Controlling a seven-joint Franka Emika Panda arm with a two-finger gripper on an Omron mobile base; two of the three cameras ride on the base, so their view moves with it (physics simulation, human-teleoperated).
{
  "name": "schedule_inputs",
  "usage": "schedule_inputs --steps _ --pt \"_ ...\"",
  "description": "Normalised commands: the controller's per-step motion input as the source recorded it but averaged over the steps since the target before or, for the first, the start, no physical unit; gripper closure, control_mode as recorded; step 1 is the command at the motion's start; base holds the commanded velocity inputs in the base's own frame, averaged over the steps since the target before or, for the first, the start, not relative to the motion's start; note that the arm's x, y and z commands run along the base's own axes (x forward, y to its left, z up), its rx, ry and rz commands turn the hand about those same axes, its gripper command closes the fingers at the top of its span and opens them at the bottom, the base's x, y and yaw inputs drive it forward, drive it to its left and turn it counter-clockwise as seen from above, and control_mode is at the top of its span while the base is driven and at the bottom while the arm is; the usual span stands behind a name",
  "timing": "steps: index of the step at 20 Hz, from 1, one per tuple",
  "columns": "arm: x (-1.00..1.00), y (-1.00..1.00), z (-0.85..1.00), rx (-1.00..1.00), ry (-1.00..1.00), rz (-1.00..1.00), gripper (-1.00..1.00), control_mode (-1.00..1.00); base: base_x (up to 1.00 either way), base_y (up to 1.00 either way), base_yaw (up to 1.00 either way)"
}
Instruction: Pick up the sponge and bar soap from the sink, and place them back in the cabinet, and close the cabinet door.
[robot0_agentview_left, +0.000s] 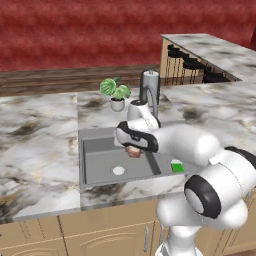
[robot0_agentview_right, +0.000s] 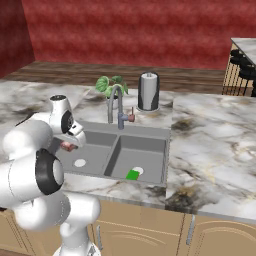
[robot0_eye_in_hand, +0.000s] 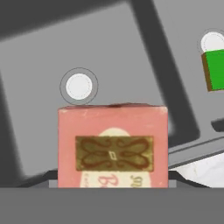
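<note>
My gripper (robot0_agentview_left: 133, 150) is shut on the bar soap (robot0_eye_in_hand: 113, 146), a reddish block with an ornate label, held above the left basin of the dark grey sink (robot0_agentview_left: 100, 147). The soap (robot0_agentview_right: 66, 145) peeks out under the hand in the right base view, and its body hides the fingers in the hand view. The sponge (robot0_agentview_left: 177, 166), bright green, lies in the right basin (robot0_agentview_right: 132, 174) and sits at the right edge of the hand view (robot0_eye_in_hand: 215, 70). A white drain disc (robot0_eye_in_hand: 79, 86) lies below the soap. The open cabinet and its shelf are out of view.
A steel faucet (robot0_agentview_right: 116, 106) arches over the sink's back rim. A potted plant (robot0_agentview_right: 111, 86) and a steel cylinder (robot0_agentview_right: 148, 91) stand behind it. Marble counter (robot0_agentview_right: 215, 145) surrounds the sink. Tan doors with vertical handles (robot0_agentview_left: 146, 238) run below it. Dark stools (robot0_agentview_left: 190, 62) stand at the far right.
</note>
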Motion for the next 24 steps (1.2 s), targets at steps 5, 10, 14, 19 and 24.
schedule_inputs --steps 5,10,14,19,24 --pt "-0.45 -0.20 0.32 -0.05 0.00 0.11 1.00 -1.00 0.00 0.00 0.00" --pt "-0.49 -0.26 0.41 -0.01 0.00 0.09 1.00 -1.00 0.00 0.00 0.00" --pt "-0.38 -0.29 0.42 0.00 0.00 0.08 1.00 -1.00 0.00 0.00 0.00" --pt "-0.39 -0.25 0.41 0.00 0.00 0.07 1.00 -1.00 0.00 0.00 0.00" --pt "-0.39 -0.23 0.39 0.00 0.00 0.06 1.00 -1.00 0.00 0.00 0.00"
